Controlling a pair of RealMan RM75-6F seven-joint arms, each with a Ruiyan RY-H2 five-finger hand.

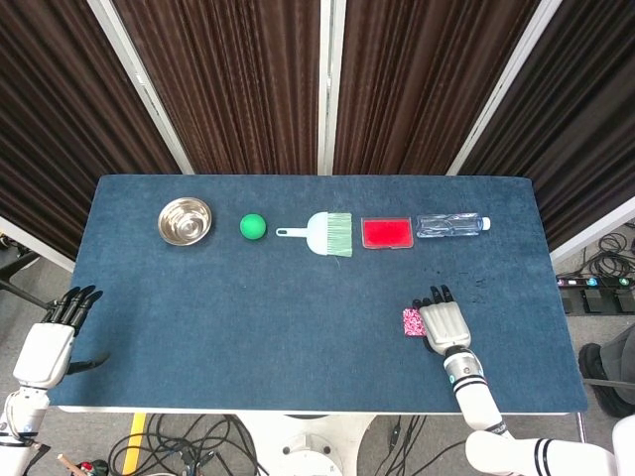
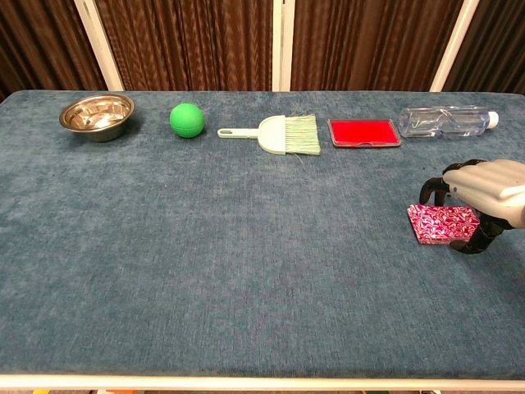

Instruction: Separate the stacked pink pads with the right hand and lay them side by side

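The stacked pink patterned pads (image 2: 441, 222) lie on the blue table near its right front, showing as a small pink patch (image 1: 413, 321) in the head view. My right hand (image 2: 488, 185) sits over their right part, its fingers (image 2: 428, 192) curled down at the far edge and the thumb hooked against the near edge, so it grips the stack. From the head camera the right hand (image 1: 444, 322) covers only the right part of the pads. My left hand (image 1: 48, 349) hangs off the table's left front corner, fingers apart and holding nothing.
Along the back of the table (image 2: 246, 271) stand a steel bowl (image 2: 97, 115), a green ball (image 2: 187, 120), a pale green brush (image 2: 279, 134), a red tray (image 2: 364, 132) and a clear bottle (image 2: 447, 122) lying on its side.
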